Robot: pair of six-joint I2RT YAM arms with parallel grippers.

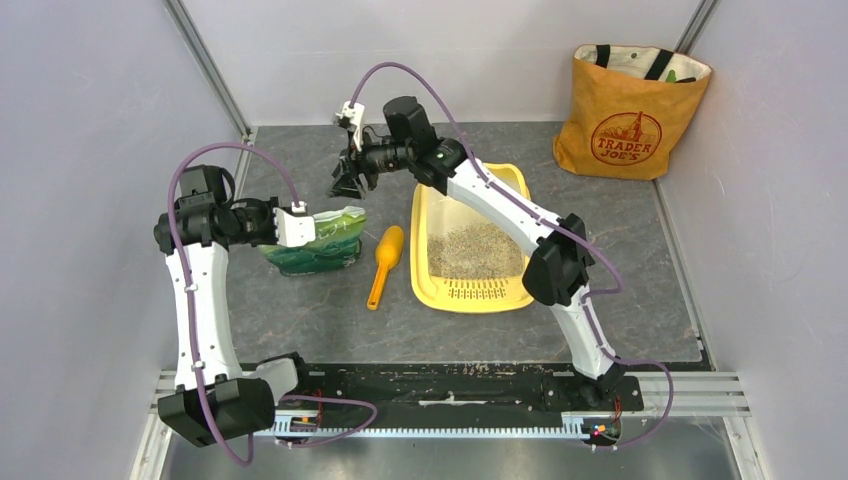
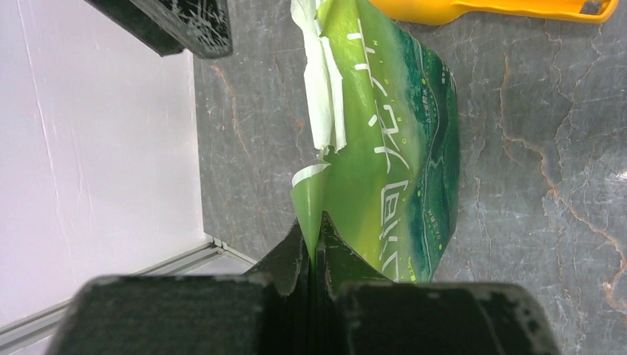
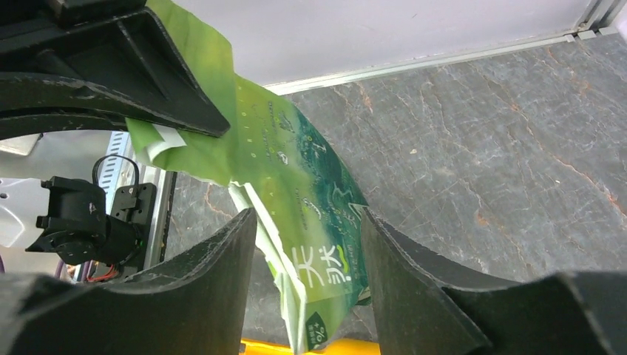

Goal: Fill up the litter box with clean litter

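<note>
Litter box (image 1: 417, 262) is sitting on the counter (image 1: 300, 315) holding some clean litter (image 1: 475, 250), while left fingers (image 2: 292, 259) are pinching an edge of the green bag (image 2: 384, 163), apparently steadying it, and right fingers (image 3: 211, 277) are hovering part-spread by its torn top.

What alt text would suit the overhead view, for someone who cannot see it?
On a grey table, a robot's left gripper pinches a green bag while its right gripper hovers open over the bag's top. Beside them lie an orange scoop and a yellow litter box holding some grey litter.
</note>
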